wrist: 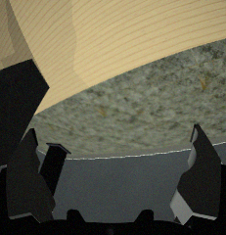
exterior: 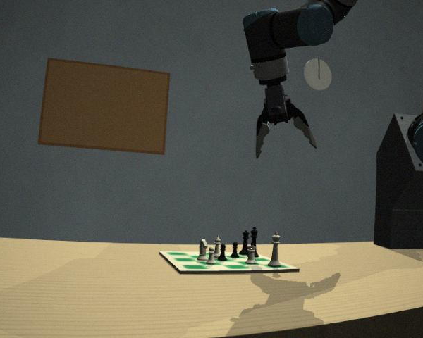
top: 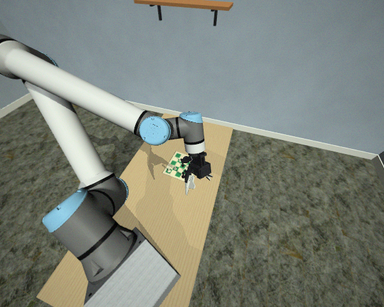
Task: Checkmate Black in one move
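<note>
A small green-and-white chessboard lies on the wooden table. White pieces on it: a knight, a bishop, a pawn, a rook and a tall king at the near right corner. Black pieces: two pawns, a queen and a king. My gripper is open and empty, high above the board's right side. The wrist view shows no pieces, only table edge, floor and wall.
The wooden table is long and narrow; carpeted floor lies beyond its edge. The arm's base block stands at one end of the table. A cork board hangs on the wall.
</note>
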You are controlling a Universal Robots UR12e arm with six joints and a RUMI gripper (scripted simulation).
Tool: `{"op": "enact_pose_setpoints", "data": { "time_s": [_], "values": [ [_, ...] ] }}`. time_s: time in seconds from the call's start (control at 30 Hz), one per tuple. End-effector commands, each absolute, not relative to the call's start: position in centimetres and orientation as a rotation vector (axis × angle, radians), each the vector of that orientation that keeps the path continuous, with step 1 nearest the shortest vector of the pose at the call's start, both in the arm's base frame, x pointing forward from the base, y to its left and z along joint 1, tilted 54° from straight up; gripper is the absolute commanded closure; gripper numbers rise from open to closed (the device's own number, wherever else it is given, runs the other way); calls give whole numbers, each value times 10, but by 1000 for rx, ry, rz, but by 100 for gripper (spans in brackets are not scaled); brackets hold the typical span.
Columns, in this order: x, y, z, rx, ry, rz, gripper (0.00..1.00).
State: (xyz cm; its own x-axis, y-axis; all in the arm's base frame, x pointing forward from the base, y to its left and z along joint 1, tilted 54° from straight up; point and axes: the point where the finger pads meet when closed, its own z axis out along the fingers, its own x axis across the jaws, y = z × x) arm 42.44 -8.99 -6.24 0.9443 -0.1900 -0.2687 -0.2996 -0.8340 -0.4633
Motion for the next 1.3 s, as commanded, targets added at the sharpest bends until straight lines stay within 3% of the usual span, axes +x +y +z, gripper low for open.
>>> {"op": "enact_pose_setpoints", "data": {
  "time_s": [0.0, 1.27],
  "values": [
    [436, -73, -64, -2430, 120, 356, 0],
    [518, -14, -52, -1569, -419, 258, 0]
  ]
}}
